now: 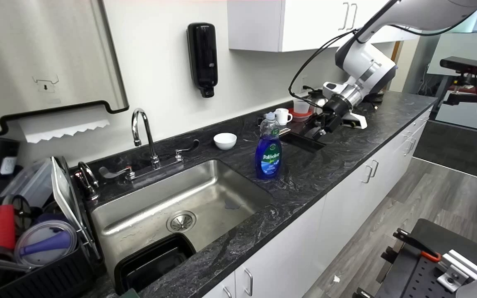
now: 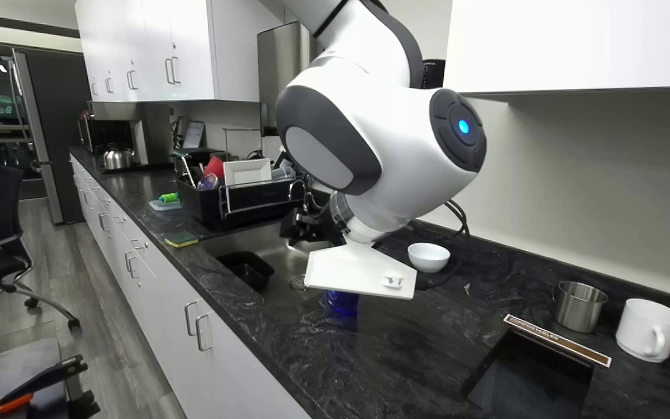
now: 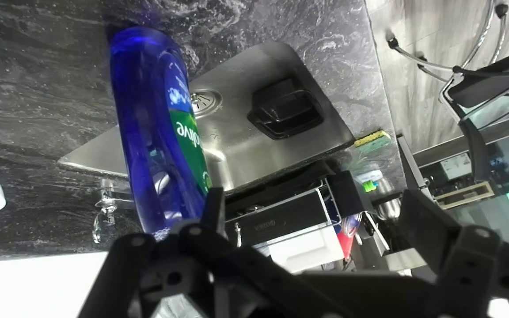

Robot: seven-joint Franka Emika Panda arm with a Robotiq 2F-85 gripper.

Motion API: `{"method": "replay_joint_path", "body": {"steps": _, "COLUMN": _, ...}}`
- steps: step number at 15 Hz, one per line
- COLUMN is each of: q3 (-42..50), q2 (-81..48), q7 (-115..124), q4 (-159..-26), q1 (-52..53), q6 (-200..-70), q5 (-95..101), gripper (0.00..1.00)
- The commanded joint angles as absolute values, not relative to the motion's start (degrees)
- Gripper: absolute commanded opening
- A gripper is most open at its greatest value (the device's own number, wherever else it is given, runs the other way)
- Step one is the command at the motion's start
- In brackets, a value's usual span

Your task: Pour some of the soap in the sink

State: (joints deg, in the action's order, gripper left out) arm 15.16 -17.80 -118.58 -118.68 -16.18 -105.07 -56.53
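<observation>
The soap, a clear bottle of blue liquid with a pale cap, stands upright on the dark counter beside the sink. In an exterior view the arm hides most of the soap; the sink shows behind the arm. My gripper is above the counter, apart from the bottle in that view. In the wrist view the gripper is wide open with nothing between its fingers. The soap appears left of the left finger, outside the jaws, with the sink beyond; its cap is hidden there.
A black tub sits in the sink. A chrome faucet stands at its back edge, and a full dish rack at its far end. A white bowl is near the wall. A counter cut-out and white mug lie beyond the soap.
</observation>
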Motion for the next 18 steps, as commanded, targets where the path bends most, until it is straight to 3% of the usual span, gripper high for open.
{"method": "replay_joint_path", "body": {"steps": 1, "q3": 13.35, "q2": -21.69, "q7": -122.47, "q4": -114.76, "q1": -18.45, "q6": -101.84, "q5": -58.43, "gripper": 1.00}}
{"method": "replay_joint_path", "body": {"steps": 18, "q3": 11.59, "q2": -27.67, "q7": -125.37, "q4": -108.29, "q1": -18.43, "q6": -101.26, "q5": -61.10, "gripper": 1.00}}
